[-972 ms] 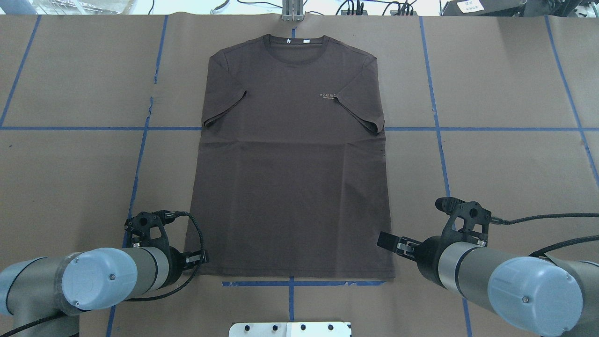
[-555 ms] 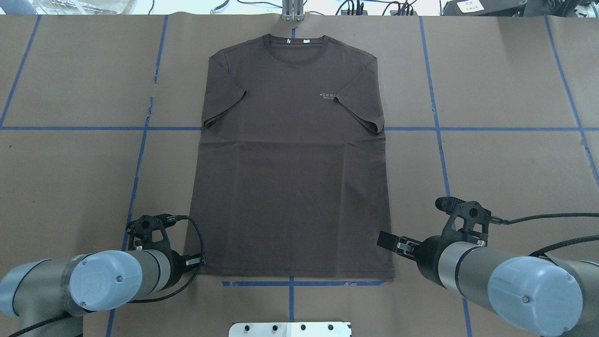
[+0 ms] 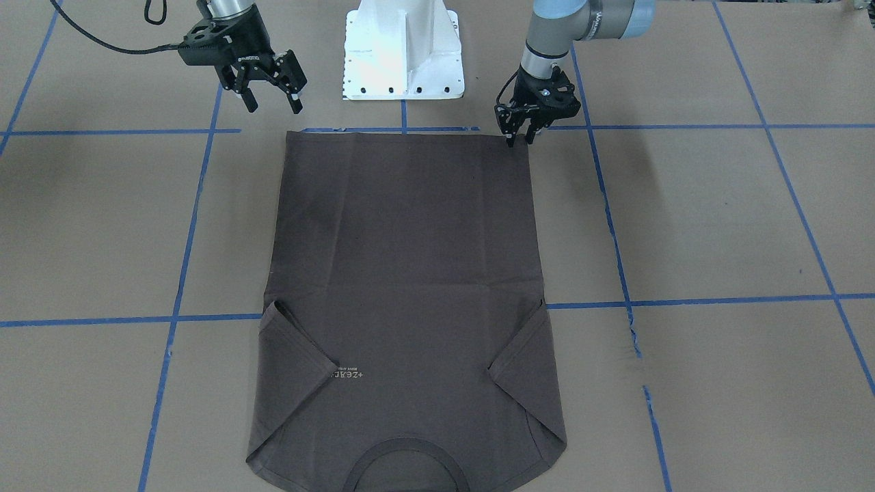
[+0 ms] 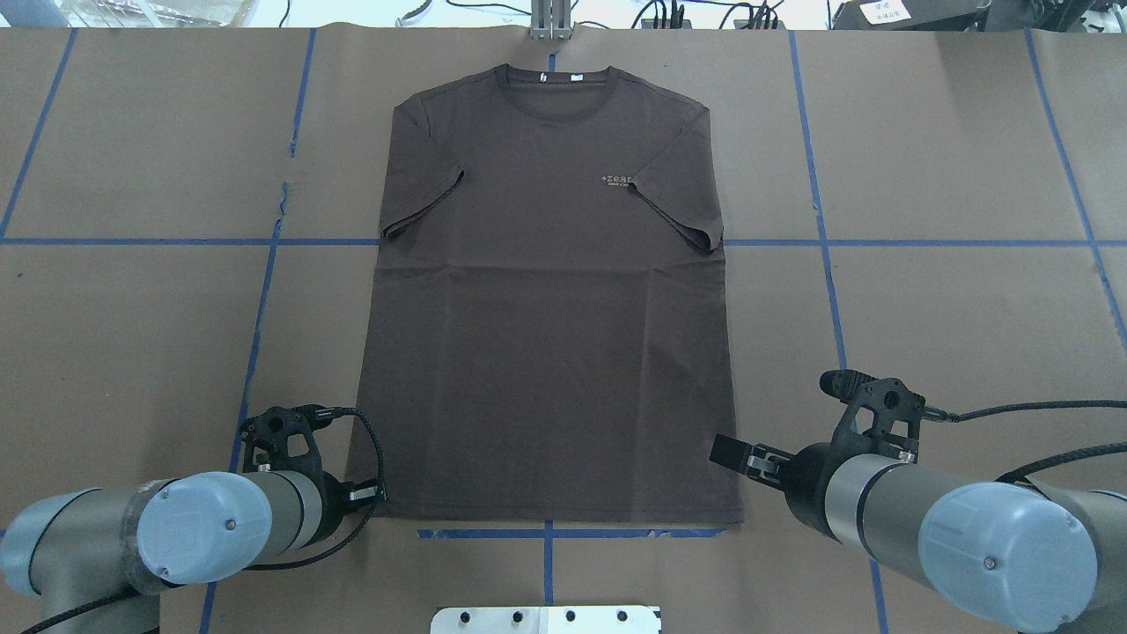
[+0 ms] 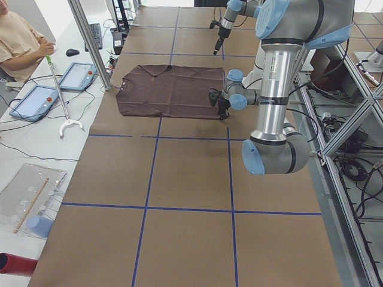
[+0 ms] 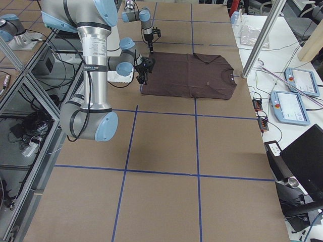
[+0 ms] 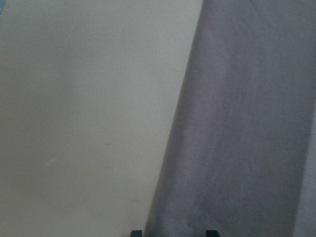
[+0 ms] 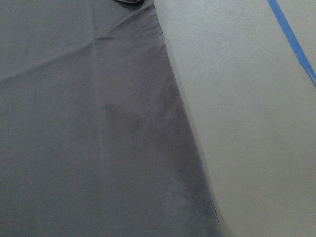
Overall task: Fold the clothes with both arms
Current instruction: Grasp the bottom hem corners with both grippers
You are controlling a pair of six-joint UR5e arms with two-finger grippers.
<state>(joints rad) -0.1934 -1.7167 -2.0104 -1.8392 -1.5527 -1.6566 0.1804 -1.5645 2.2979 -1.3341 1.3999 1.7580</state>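
We look at a table (image 4: 951, 158) covered with brown paper and divided by blue tape lines (image 4: 132, 241). We follow the overhead view from its left side.

The left arm (image 4: 202, 528) comes in at 8 o'clock. The left gripper (image 3: 519, 139) stands low at the 7 o'clock corner of the T-shirt (image 4: 546, 352), right at the hem. Its jaws are a little apart. In the left wrist view the two fingertips (image 7: 136, 232) show at the bottom edge, and the side edge of the cloth runs up between them. We cannot tell whether the tips touch the cloth.

The T-shirt lies flat in the middle of the table, front side up. Its collar (image 4: 552, 84) is at 12 o'clock and its hem at 6 o'clock. The small pale logo (image 4: 616, 180) sits toward 1 o'clock from the shirt's centre.

The right arm (image 4: 995, 546) comes in at 4 o'clock. The right gripper (image 3: 273, 104) hangs raised over the paper near the 5 o'clock hem corner, jaws wide apart, with nothing between them.

A white base mount (image 3: 402, 48) stands at 6 o'clock.
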